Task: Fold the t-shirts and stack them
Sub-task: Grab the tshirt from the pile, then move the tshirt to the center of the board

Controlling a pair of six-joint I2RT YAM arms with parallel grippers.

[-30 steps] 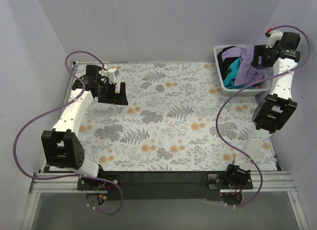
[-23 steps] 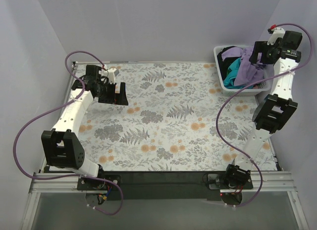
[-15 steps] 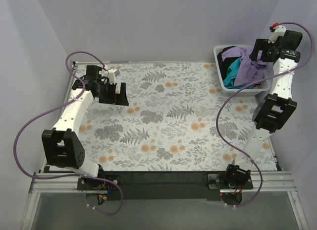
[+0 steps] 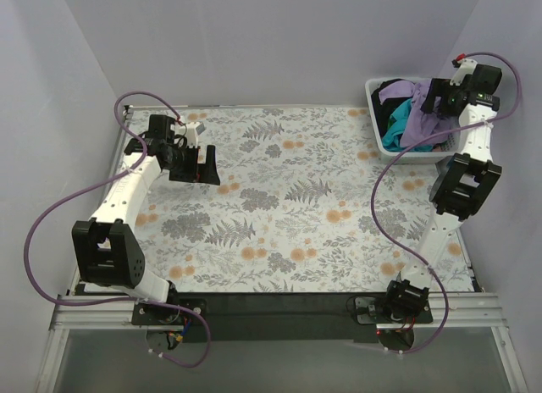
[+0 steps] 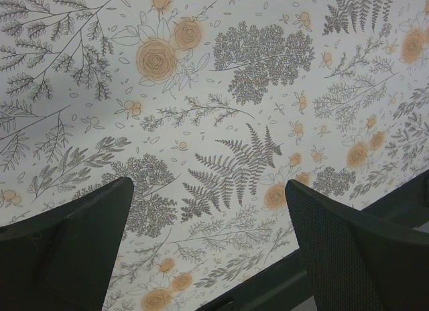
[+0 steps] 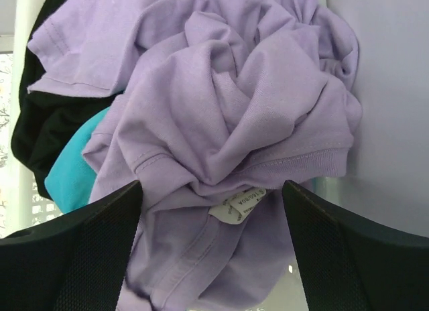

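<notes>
Your floral covering [image 4: 296, 215] lies flat between pale walls [image 4: 254, 46], basket [image 4: 373, 105] at its far-right edge; left gripper [image 4: 206, 164] and right gripper [image 4: 428, 101] gape.

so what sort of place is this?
Probably a lab test cell, not a home: plain walls boxing in a floral-covered table, arms bolted to its edge, basket of crumpled t-shirts.

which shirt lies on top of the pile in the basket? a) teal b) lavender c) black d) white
b: in the right wrist view the lavender shirt lies crumpled over the teal shirt and the black shirt in the basket.
</notes>
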